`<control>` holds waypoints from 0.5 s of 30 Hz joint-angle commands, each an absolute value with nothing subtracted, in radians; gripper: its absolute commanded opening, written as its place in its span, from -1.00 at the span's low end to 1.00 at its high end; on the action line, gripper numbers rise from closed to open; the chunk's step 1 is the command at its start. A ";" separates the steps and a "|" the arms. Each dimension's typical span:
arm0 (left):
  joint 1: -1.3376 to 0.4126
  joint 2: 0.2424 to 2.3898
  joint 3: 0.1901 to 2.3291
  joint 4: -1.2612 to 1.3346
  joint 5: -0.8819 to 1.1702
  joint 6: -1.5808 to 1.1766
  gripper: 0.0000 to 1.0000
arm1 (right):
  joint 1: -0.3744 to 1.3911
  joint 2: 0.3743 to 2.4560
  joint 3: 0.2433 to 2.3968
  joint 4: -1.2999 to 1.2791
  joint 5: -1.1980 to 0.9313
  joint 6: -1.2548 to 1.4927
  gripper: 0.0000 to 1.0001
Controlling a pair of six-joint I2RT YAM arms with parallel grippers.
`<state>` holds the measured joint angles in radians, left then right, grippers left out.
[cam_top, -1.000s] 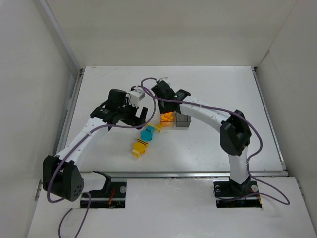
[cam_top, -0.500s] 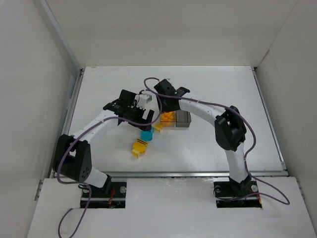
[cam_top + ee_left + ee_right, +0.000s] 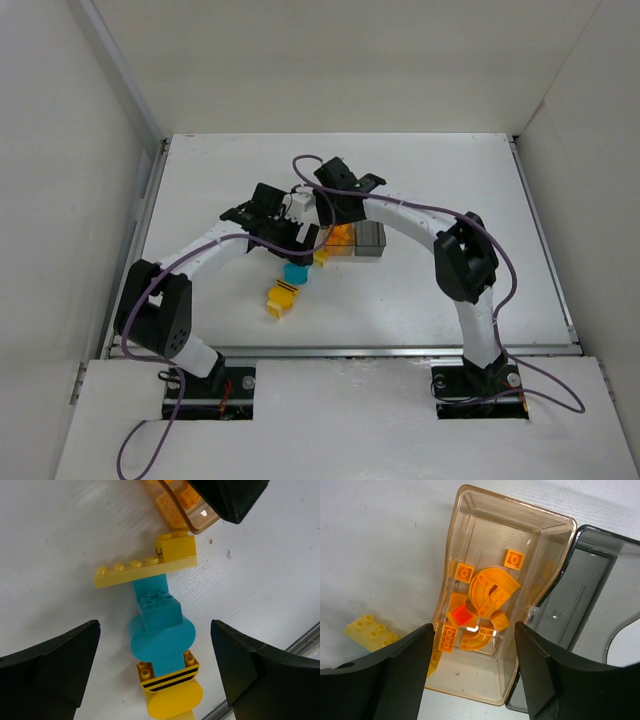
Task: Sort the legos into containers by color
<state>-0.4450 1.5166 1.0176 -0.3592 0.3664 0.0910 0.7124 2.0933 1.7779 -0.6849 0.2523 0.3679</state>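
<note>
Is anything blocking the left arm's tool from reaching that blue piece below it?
Nothing visible does. The left tool hangs open over the teal piece, with only air between them. A yellow plate and a striped yellow piece lie against its two ends, not on the sides facing the fingers.

Left fingers [image 3: 50,670] shifted right, now over teal lego [image 3: 160,615] (spread apart).
</note>
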 commanded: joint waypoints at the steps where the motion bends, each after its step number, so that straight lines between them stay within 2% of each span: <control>1: -0.472 1.522 1.058 -0.333 0.380 0.083 0.76 | 0.703 2.066 1.812 -0.647 0.242 0.354 0.42; 8: -0.492 1.552 1.048 -0.322 0.304 0.074 0.40 | 0.684 2.036 1.769 -0.638 0.242 0.354 0.45; 11: -0.492 1.575 1.048 -0.311 0.262 0.083 0.30 | 0.684 2.016 1.741 -0.629 0.242 0.354 0.45; 15: -0.492 1.597 1.057 -0.302 0.252 0.094 0.02 | 0.684 1.994 1.701 -0.620 0.242 0.354 0.45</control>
